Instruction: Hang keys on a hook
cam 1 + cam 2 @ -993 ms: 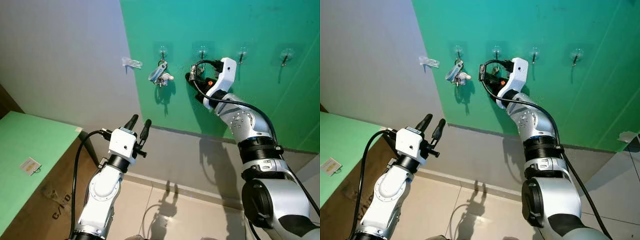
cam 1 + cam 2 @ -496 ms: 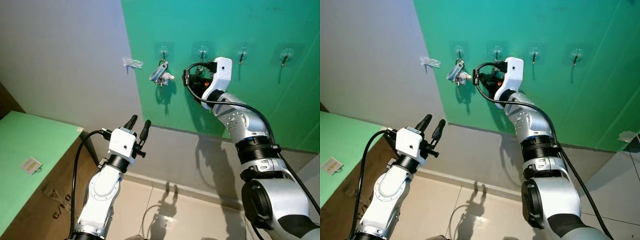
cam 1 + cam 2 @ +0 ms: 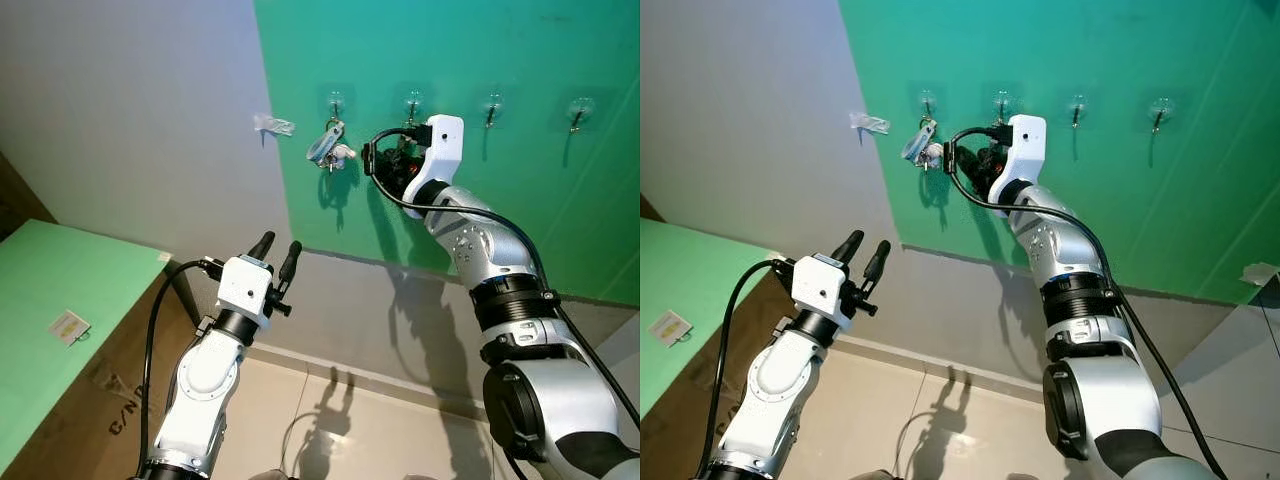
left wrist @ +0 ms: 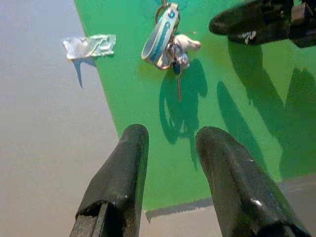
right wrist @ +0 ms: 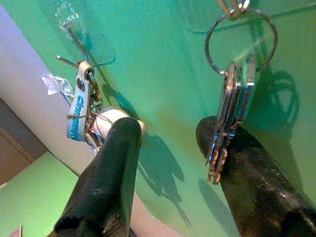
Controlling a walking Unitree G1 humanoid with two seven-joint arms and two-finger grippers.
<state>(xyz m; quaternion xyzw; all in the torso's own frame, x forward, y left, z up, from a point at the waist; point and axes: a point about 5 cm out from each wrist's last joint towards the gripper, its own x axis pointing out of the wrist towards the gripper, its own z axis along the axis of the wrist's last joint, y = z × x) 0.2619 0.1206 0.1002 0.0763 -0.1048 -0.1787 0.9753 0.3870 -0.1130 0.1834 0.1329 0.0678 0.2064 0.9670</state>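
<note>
Seen from the head cameras, a green wall panel carries a row of clear stick-on hooks. On the leftmost hook a bunch with a blue-and-white tag is hung. The right gripper is raised against the panel just below the second hook. Compared with a second ago, the right wrist has been drawn toward the robot's left and slightly lower, so that it now sits between the two hooks rather than directly under the second one. The left gripper is held low in front of the grey wall, its fingers parted and empty, as before.

In the left wrist view, the two parted fingers are aimed up at the tagged bunch, with a scrap of tape beside it on the grey wall.

In the right wrist view, the keys are seen hanging by their ring from the hook above, at the picture's edge. The right gripper's fingers are spread wide; the keys lie in front of one finger and may brush it, but nothing is clamped.

The shift of the wrist with the fingers apart suggests that the keys have been let go onto the second hook and the arm is backing off. The hanging is judged done or very nearly so.
</note>
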